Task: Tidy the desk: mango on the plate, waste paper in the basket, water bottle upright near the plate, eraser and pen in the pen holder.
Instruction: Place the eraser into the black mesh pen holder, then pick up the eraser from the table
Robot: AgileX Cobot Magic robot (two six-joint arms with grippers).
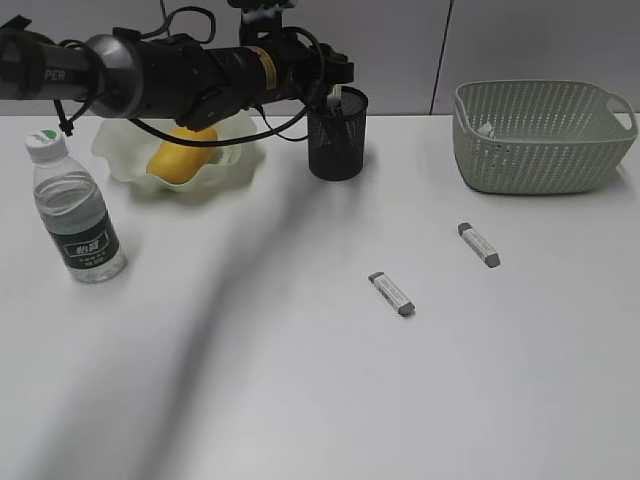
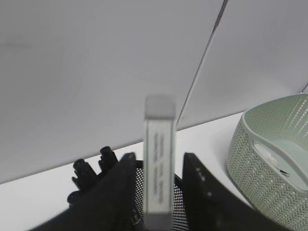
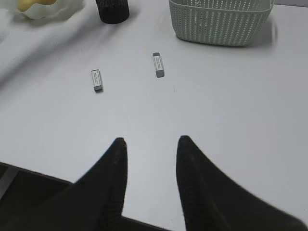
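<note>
Between the left gripper's (image 2: 156, 168) fingers stands 1 eraser (image 2: 159, 159), let go upright just above the black mesh pen holder (image 1: 337, 135). 2 more erasers (image 1: 391, 294) (image 1: 478, 244) lie on the desk (image 1: 300, 400), ahead of the right gripper (image 3: 150, 147), whose jaws are parted and hold nothing. 1 mango (image 1: 182, 157) sits in the plate (image 1: 130, 160); 1 water bottle (image 1: 74, 209) stands upright beside it. 1 basket (image 1: 540, 135) sits to the left gripper's right.

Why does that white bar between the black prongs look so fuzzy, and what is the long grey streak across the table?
In the left wrist view the eraser let go between the fingers is falling, so it blurs, while the basket behind looks sharper. In the exterior view the grey streak is the left arm's soft shadow on the desk.
</note>
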